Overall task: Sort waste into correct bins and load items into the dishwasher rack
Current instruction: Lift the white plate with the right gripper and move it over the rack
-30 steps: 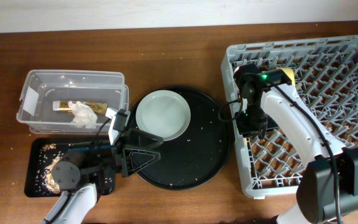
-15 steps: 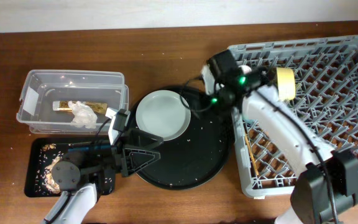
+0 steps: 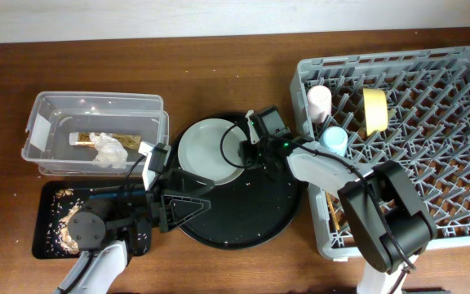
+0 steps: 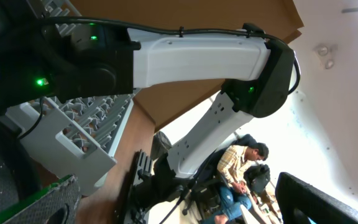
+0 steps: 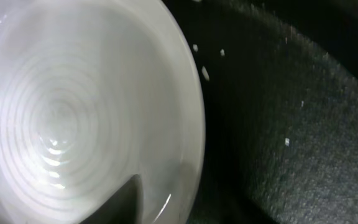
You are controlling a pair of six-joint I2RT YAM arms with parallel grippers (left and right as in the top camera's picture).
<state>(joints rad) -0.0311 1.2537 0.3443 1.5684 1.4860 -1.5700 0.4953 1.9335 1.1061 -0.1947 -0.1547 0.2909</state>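
- White plate (image 3: 210, 151) lies unmoved on the round tray (image 3: 268, 212). The right claw (image 3: 247, 153) has left the rack (image 3: 463, 204) and now sits at the plate's right rim.
- With the arm gone, the pink cup (image 3: 320, 100), blue cup (image 3: 333, 140) and bowl (image 3: 374, 110) show in the rack.
- The overhead and right wrist views show a dark finger (image 5: 130, 202) over the plate's rim; whether the right claw grips, I cannot tell.
- The right arm stretches leftward. The left claw (image 3: 196, 196) rests at the tray's left edge, spread wide, empty.

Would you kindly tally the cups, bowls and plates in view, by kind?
Cups: 2, a pink cup and a light blue cup
Bowls: 1, a yellow bowl
Plates: 1, a white plate
Total: 4
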